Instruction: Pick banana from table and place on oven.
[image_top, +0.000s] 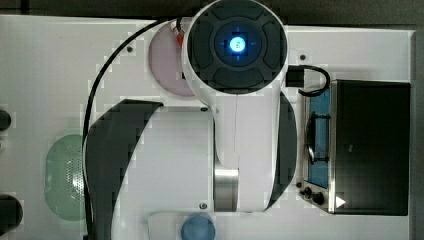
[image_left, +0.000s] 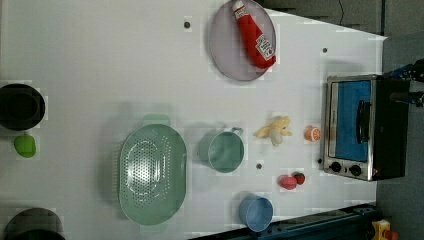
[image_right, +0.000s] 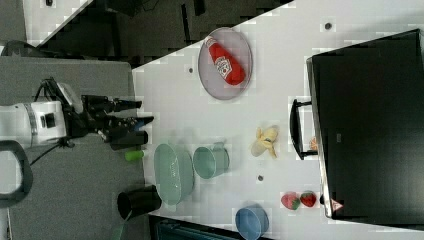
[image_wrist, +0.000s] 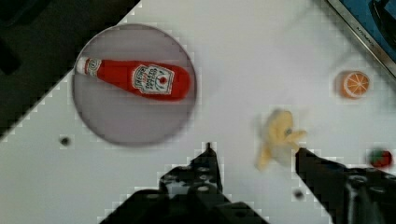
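Observation:
The pale yellow banana (image_left: 274, 130) lies on the white table (image_left: 100, 60), a short way in front of the oven's glass door. In the right view the banana (image_right: 265, 141) rests beside the oven's handle. The oven (image_left: 360, 127) stands at the table's edge, and its black top (image_right: 370, 125) is bare. My gripper (image_wrist: 253, 149) is open with nothing between its fingers. It hovers well above the table, and the banana (image_wrist: 278, 137) shows beyond the gap, nearer one fingertip. In the right view the gripper (image_right: 141, 112) hangs far from the tabletop. In the top view the arm covers the table's middle beside the oven (image_top: 372, 147).
An orange slice (image_left: 312, 133) sits between the banana and the oven door. Two strawberries (image_left: 292, 181), a teal cup (image_left: 225, 150), a green colander (image_left: 152, 172) and a blue bowl (image_left: 256, 212) stand nearby. A ketchup bottle (image_left: 255, 35) lies on a grey plate (image_left: 225, 45).

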